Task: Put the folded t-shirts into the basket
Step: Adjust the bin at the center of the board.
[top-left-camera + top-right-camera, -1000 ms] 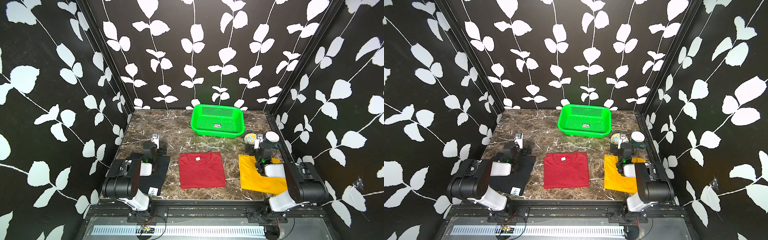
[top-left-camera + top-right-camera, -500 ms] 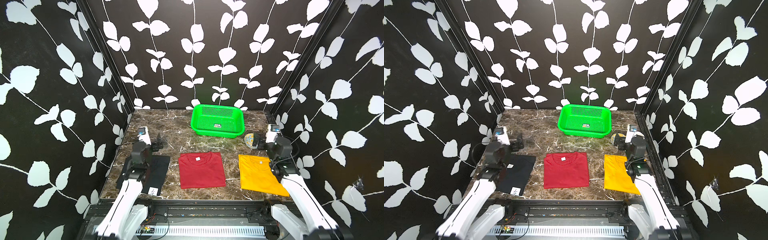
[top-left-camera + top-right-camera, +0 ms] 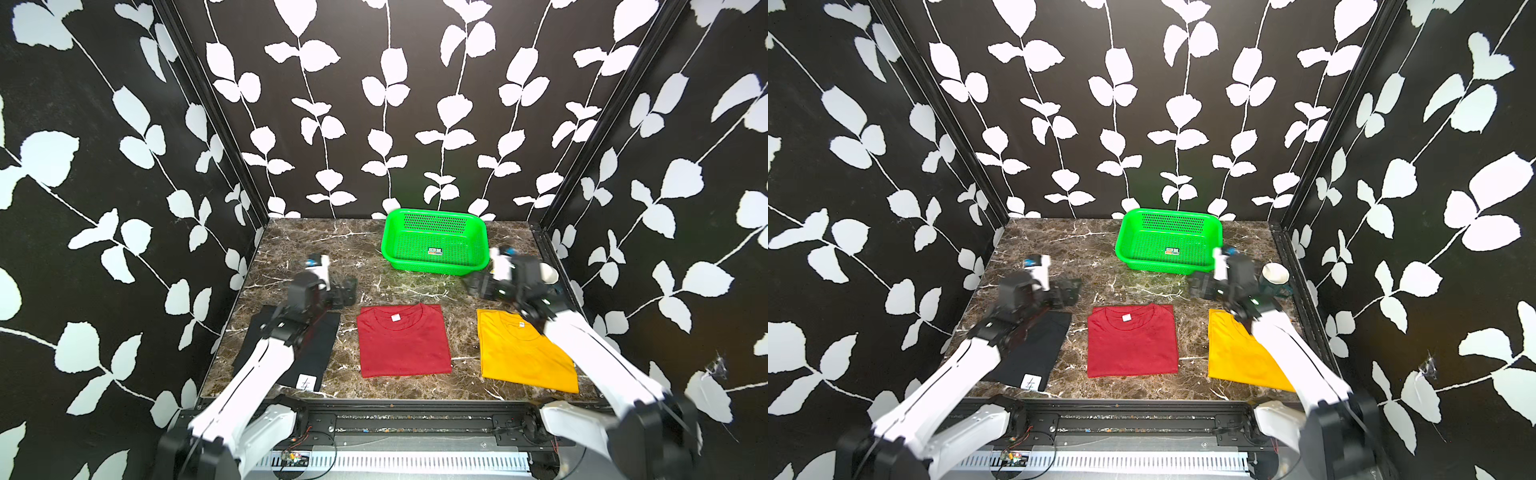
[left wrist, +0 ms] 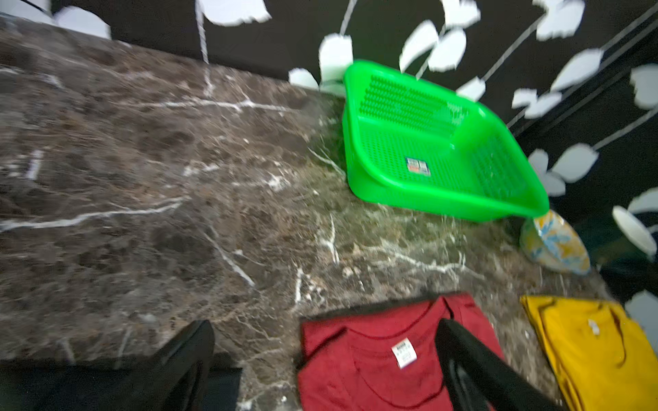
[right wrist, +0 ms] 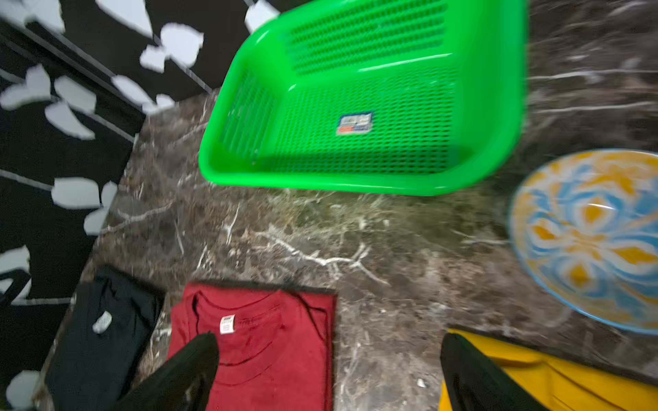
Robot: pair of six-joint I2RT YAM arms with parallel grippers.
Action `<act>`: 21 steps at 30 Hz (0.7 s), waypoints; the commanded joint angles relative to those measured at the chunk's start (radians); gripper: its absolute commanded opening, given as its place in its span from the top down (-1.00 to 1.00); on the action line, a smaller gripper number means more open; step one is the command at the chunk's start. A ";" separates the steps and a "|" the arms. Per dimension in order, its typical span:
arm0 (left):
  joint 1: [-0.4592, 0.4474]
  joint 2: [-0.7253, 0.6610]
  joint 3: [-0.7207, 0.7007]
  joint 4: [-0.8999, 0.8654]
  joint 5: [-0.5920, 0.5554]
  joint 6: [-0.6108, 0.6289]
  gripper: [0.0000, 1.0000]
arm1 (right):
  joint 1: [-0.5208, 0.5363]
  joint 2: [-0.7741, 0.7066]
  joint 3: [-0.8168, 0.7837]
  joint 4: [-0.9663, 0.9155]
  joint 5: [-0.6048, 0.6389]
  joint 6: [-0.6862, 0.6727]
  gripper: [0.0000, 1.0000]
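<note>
Three folded t-shirts lie in a row near the table's front: black [image 3: 316, 349], red [image 3: 403, 340] and yellow-orange [image 3: 519, 353]. My left arm covers part of the black one, my right arm a corner of the yellow one. The green basket [image 3: 432, 268] stands empty at the back. My left gripper [image 3: 345, 291] hovers open behind the black shirt, holding nothing. My right gripper [image 3: 478, 286] hovers open behind the yellow shirt, near the basket's front right corner. In the left wrist view the left gripper [image 4: 325, 327] stands wide over the red shirt's [image 4: 374, 373] collar.
A patterned blue-and-yellow bowl [image 5: 587, 242] sits right of the basket [image 5: 356, 181], under my right arm. A white cup [image 3: 1275, 273] stands by the right wall. Black leaf-patterned walls close in three sides. Bare marble [image 3: 316, 245] lies left of the basket.
Both arms rose from their folded rest over the black and yellow shirts and reached forward, grippers turning inward toward the middle. The shirts and basket did not move.
</note>
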 commanded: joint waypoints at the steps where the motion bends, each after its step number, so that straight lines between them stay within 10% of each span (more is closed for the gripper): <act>1: -0.097 0.095 0.079 -0.113 -0.060 0.086 -0.97 | 0.105 0.152 0.180 -0.132 0.156 -0.049 -0.97; 9: -0.123 0.195 0.140 -0.203 -0.121 0.075 -0.97 | 0.172 0.528 0.578 -0.222 0.066 -0.213 -0.98; 16: -0.110 0.181 0.175 -0.384 -0.500 -0.176 -0.97 | 0.207 0.822 0.906 -0.231 -0.208 -0.284 -0.97; 21: -0.039 0.145 0.135 -0.406 -0.468 -0.299 -0.97 | 0.252 0.997 1.123 -0.252 -0.315 -0.252 -0.97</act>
